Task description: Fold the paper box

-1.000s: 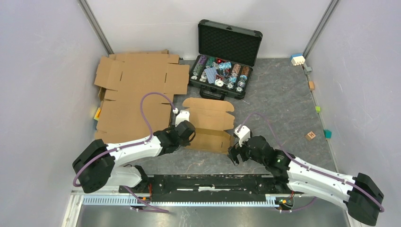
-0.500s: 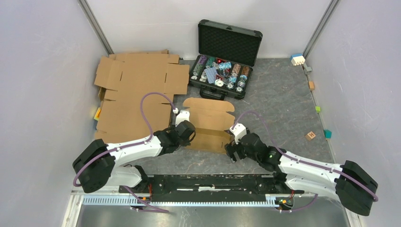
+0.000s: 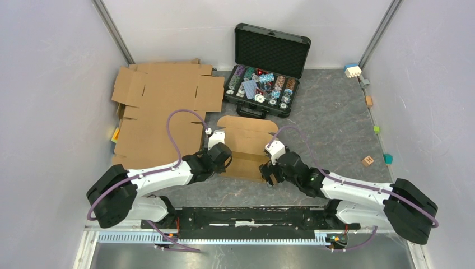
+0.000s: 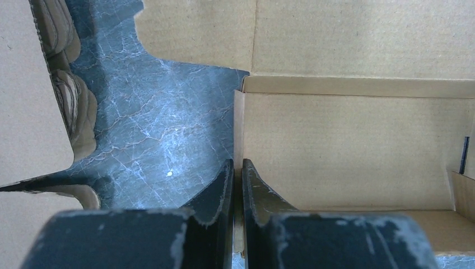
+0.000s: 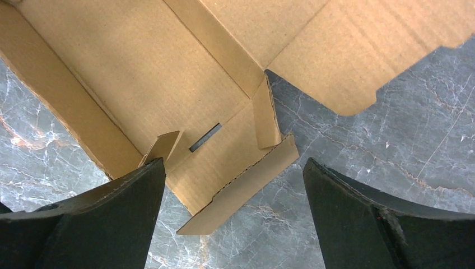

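Note:
The paper box [image 3: 249, 143] is a small brown die-cut mailer lying partly folded in the middle of the table, its lid flap spread flat towards the back. My left gripper [image 3: 223, 159] is at the box's left end. In the left wrist view its fingers [image 4: 238, 163] are shut on the upright left side wall of the box [image 4: 347, 145]. My right gripper [image 3: 268, 174] hovers at the box's right front corner. In the right wrist view it [image 5: 234, 162] stands wide open, with the box's loose right end flap [image 5: 241, 185] between and beyond the fingers, touching neither.
Bigger flat cardboard sheets [image 3: 162, 106] lie at the back left, their edge close to the left arm. An open black case of chips [image 3: 266, 67] stands behind the box. Small coloured blocks [image 3: 368, 160] lie along the right wall.
The right arm has swung left and forward, bringing its open gripper up to the box's right front corner. The left gripper and the box have stayed put.

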Controlling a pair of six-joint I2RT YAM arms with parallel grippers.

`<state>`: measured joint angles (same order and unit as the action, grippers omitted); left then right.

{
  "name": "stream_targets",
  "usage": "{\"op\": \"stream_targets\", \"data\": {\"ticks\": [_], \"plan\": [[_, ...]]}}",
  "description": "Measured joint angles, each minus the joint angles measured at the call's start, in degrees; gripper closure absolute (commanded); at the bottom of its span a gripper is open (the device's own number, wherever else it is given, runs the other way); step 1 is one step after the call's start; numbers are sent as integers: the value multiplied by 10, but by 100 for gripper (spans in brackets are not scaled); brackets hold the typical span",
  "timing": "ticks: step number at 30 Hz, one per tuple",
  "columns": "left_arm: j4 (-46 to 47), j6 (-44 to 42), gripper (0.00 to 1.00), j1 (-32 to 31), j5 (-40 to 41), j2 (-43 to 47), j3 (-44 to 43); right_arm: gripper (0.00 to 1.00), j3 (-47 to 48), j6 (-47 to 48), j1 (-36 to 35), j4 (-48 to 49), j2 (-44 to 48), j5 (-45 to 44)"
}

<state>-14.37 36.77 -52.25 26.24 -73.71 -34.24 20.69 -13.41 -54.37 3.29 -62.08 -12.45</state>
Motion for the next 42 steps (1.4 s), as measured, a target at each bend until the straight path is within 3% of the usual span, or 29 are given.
{"op": "stream_targets", "data": {"ticks": [13, 17, 31, 42], "plan": [[11, 0, 90, 0, -19, -2, 0, 2, 41, 144, 0, -29, -7, 53], [11, 0, 89, 0, -20, -2, 0, 10, 51, 163, 11, -46, 0, 95], [10, 0, 89, -2, -19, -2, 0, 23, 86, 98, 31, -87, -34, 171], [6, 0, 89, -2, -19, -2, -1, 41, 85, 76, 35, -47, -57, 177]]}}
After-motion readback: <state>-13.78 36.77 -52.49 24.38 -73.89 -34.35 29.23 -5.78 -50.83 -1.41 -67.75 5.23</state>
